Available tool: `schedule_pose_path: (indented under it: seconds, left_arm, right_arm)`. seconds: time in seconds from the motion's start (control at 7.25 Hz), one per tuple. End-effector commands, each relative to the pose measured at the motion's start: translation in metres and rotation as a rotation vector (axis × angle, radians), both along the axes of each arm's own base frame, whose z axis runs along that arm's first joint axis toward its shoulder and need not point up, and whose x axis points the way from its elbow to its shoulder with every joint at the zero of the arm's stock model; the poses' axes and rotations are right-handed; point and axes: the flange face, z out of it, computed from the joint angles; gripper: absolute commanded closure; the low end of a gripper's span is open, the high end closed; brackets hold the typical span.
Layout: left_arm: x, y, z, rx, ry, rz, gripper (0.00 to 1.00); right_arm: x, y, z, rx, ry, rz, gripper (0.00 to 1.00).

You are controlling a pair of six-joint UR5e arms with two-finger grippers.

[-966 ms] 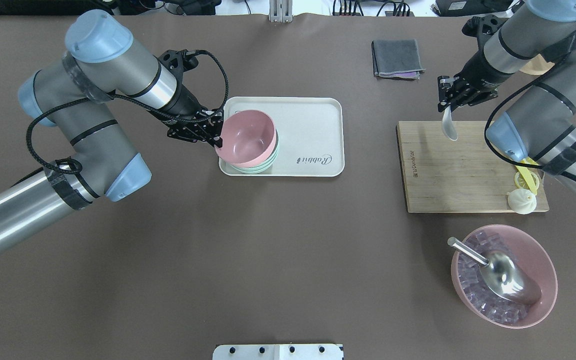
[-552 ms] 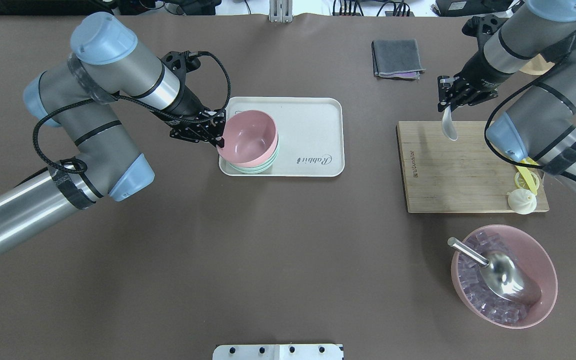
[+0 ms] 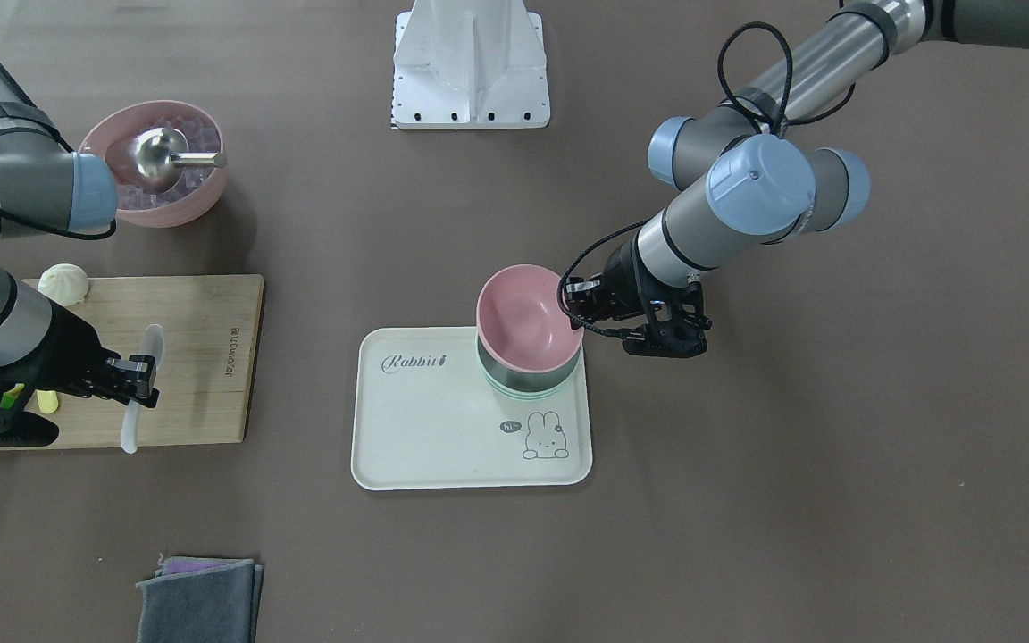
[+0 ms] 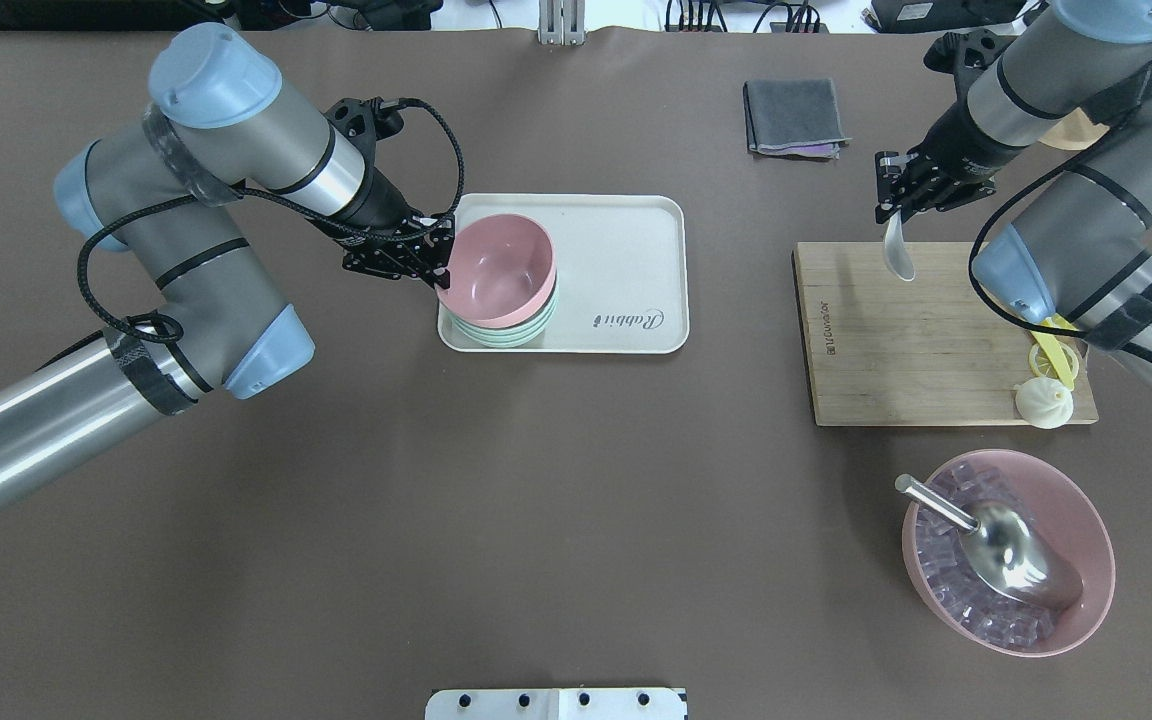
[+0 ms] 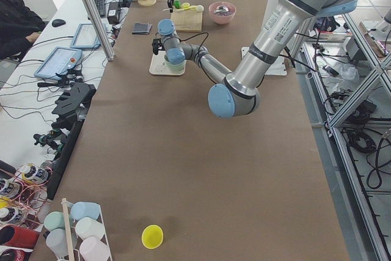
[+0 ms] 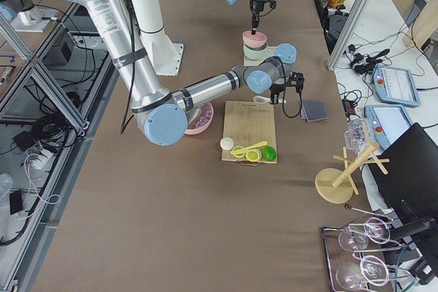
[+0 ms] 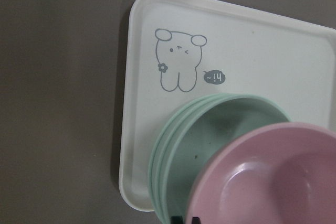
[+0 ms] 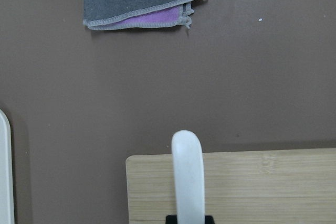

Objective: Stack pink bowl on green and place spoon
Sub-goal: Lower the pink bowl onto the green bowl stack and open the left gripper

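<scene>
The small pink bowl [image 4: 496, 268] is held by its rim in my left gripper [image 4: 439, 272], which is shut on it. The bowl hangs just over the stack of green bowls [image 4: 508, 336] on the cream tray [image 4: 626, 250]. I cannot tell whether it touches them. The left wrist view shows the pink bowl [image 7: 273, 182] offset over the green bowls [image 7: 210, 129]. My right gripper [image 4: 891, 205] is shut on the handle of the white spoon [image 4: 899, 258]. It holds the spoon over the far edge of the wooden cutting board [image 4: 916, 350]. The spoon also shows in the right wrist view [image 8: 187, 177].
A folded grey cloth [image 4: 794, 117] lies beyond the board. On the board's near right corner lie a white bun [image 4: 1041, 403] and a yellow knife [image 4: 1061, 350]. A larger pink bowl [image 4: 1086, 520] with ice cubes and a steel scoop [image 4: 1016, 550] stands near the front right.
My left gripper has barely moved and still holds the pink bowl over the green stack. The right gripper and the spoon have not moved.
</scene>
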Motion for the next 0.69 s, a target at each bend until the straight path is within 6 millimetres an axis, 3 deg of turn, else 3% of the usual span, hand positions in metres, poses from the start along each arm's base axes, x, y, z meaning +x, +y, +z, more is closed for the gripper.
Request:
schedule_pose_path:
  seconds: [0.0, 0.28, 0.41, 0.55]
  left_arm:
    - [0.0023, -0.0031, -0.001, 0.001, -0.004, -0.006, 1.0]
    - [0.004, -0.0049, 0.0021, -0.004, -0.01, -0.008, 1.0]
    - [0.0045, -0.0054, -0.0006, -0.001, -0.007, -0.008, 0.3]
    - [0.0046, -0.0066, -0.0036, 0.006, -0.007, -0.015, 0.02]
  right_arm:
    - [0.0002, 0.0003, 0.0009, -0.001, 0.001, 0.0, 1.0]
    - [0.0002, 0.0003, 0.0007, 0.0, 0.0, 0.0, 1.0]
    - [0.0002, 0.0003, 0.0007, 0.0, 0.0, 0.0, 1.0]
    - [0.0002, 0.0003, 0.0007, 0.0, 0.0, 0.0, 1.0]
